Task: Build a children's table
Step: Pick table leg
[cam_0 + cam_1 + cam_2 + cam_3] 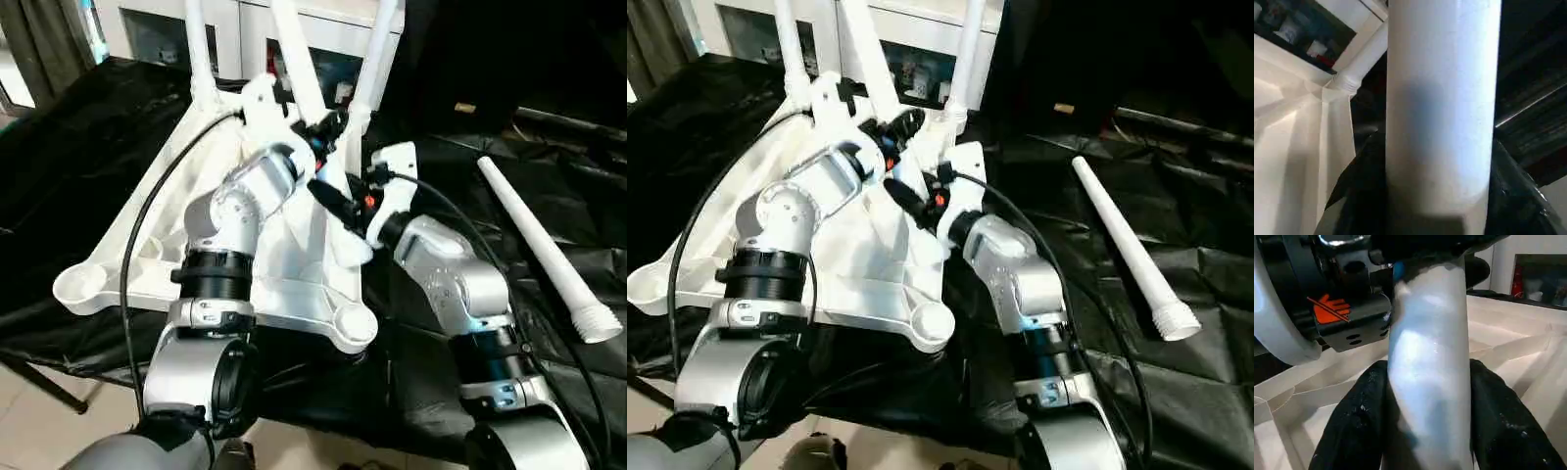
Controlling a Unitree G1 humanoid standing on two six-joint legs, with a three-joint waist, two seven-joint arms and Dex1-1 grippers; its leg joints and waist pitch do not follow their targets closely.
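The upturned white table top [294, 245] lies on the black-draped bench [59, 166], its near corner sockets at the bench's front edge. The left pincer [1440, 205] and right pincer [1427, 431] each clamp the same upright leg [299, 59]. Right of them a loose leg [549, 250] lies across open black sheeting; an orange hand symbol [1334, 306] marks a black casing.

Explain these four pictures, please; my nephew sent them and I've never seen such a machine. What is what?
It is a humanoid robot seen by its own cameras. The two wide pictures come from its head, looking down over its silver arms. An upturned white table top lies on black sheeting; two legs already stand in it, and a spare leg lies aside. The two close pictures come from wrist cameras. Both the left gripper and the right gripper have their jaws around the same white leg.
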